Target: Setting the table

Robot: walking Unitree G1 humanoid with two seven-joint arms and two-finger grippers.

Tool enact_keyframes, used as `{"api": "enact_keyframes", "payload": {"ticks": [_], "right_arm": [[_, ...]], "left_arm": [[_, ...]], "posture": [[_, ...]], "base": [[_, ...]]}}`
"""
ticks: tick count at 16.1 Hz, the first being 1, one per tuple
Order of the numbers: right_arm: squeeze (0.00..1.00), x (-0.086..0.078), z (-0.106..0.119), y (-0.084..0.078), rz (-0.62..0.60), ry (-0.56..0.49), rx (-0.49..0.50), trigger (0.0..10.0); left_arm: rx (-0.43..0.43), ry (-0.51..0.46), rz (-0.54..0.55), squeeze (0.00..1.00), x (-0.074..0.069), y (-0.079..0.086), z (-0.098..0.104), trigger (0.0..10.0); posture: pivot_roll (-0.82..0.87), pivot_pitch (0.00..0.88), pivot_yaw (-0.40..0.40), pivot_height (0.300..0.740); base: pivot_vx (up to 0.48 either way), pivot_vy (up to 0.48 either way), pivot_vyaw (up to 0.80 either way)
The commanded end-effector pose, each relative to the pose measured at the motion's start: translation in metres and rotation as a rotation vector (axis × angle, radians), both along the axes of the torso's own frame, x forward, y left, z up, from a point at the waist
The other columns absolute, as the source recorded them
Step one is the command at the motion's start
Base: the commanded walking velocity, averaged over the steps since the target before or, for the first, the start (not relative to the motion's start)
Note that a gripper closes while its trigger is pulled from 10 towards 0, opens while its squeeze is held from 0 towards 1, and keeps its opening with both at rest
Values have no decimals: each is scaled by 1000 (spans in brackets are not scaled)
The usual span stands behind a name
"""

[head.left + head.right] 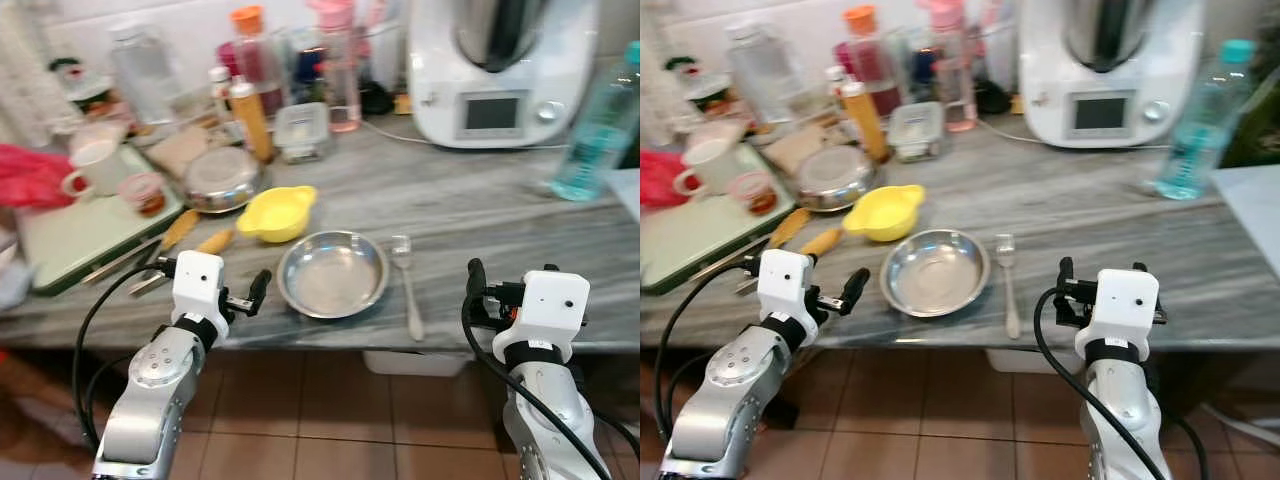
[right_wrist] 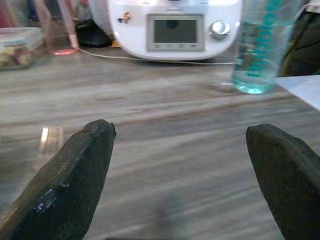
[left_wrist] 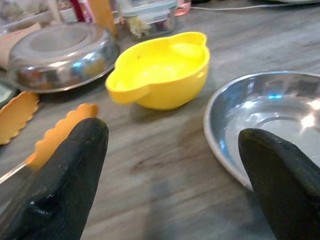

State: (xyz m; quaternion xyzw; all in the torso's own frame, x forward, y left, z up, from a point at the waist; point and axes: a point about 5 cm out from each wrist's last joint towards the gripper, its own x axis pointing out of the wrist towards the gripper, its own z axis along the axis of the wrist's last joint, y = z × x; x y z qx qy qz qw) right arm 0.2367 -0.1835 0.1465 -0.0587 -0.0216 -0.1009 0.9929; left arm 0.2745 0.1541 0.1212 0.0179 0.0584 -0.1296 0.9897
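Steel plate lies on the grey counter, fork just right of it. Left gripper hovers at the plate's left edge.
Left wrist view: fingers wide apart, yellow bowl ahead.
Right wrist view: right gripper wide, over bare counter.

The counter was seen as grey, wood-grained and smooth, with a dull sheen. The plate was made of polished metal, and light was mirrored in it. The same shiny metal was shown by the lid and the fork. The bowl was of smooth, glossy yellow plastic. The tongs were tipped in matt orange. The bottle was of clear blue-tinted plastic. Matt black fingers were shown, slightly scuffed.
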Motion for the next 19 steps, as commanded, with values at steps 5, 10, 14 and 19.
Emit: {"api": "enact_keyframes", "payload": {"ticks": [5,10,14,19], "right_arm": [[0,1,5,6,33,-12,-1,10000],[0,2,5,6,43,-7,-6,10000],[0,3,5,6,47,-4,-8,10000],[0,4,6,6,49,-2,-4,10000]], "left_arm": [[24,-10,35,0,2,6,1,10000],[45,-3,48,0,3,5,-1,10000],[48,2,55,0,2,4,-3,10000],[54,8,64,0,2,5,-4,10000]], "posture": [[-137,18,144,740],[-139,18,137,740],[-141,21,132,740],[-136,25,130,740]], "base": [[0,0,-480],[0,0,0],[0,0,0],[-58,0,0]]}}
